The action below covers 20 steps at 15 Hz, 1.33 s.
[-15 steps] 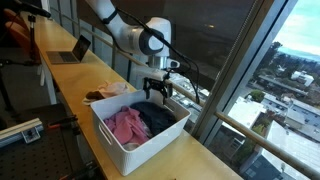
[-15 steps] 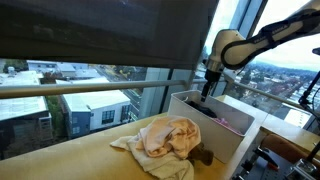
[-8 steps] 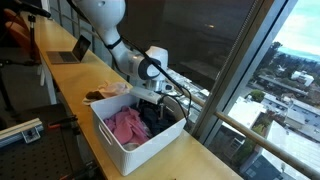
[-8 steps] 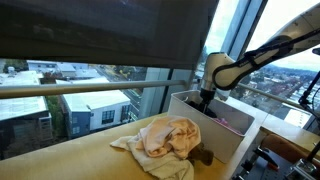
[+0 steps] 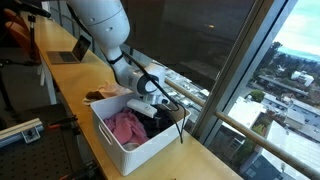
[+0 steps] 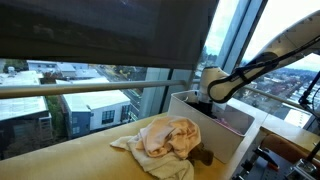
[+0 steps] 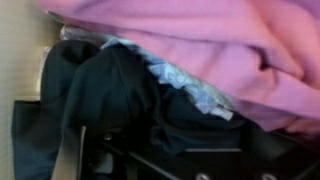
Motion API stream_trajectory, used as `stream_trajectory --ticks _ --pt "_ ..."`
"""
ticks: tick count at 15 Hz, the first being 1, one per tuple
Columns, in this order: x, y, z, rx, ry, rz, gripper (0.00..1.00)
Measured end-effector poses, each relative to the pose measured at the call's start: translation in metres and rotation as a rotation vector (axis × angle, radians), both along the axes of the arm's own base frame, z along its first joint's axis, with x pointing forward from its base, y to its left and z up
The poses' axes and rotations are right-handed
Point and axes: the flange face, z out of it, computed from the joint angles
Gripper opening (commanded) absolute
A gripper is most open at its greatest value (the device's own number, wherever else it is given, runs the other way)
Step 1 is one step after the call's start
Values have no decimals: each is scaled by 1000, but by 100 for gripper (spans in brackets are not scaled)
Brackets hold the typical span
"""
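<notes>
Navy cloth (image 7: 110, 95) fills the wrist view from 9 o'clock to the centre. It lies in the white bin (image 5: 120, 155), and the gripper (image 5: 160, 108) hangs low inside that bin, right over it. Pink cloth (image 7: 220, 40) spreads across the wrist view from 12 to 3 o'clock, and a pale blue strip (image 7: 185, 85) is wedged between the two. For a clean pick I would keep the fingers over the raised navy fold toward 9 o'clock, well away from the pink edge and the strip. I would press straight down into the bulk of the fold, not its rim, and pinch deep enough that the soft fabric cannot slide out. I would also stay off the bin wall at 3 o'clock in the exterior view (image 5: 185, 118). The jaws cannot be read: they are a dark blur at 6 o'clock in the wrist view, and the bin rim and arm cover them in both exterior views. Whether the fingertips touch the navy cloth is just as unclear. The bin floor, the full shape of each garment and how they tangle underneath are hidden. A beige cloth (image 6: 165, 137) lies on the counter (image 6: 90, 160) beside the bin at 9 o'clock, with a dark object half hidden under its edge.
</notes>
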Motion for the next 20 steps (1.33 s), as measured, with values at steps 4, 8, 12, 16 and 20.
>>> stream_trajectory --ticks 4,8,12,16,20 --pt "0 0 12 0 -12 0 30" --pt "-4 -3 47 1 -42 -6 1" --pt "-12 -17 101 12 -92 -46 4" --pt "-17 -24 190 26 -175 -84 4" --pt "-23 7 292 51 -300 -42 4"
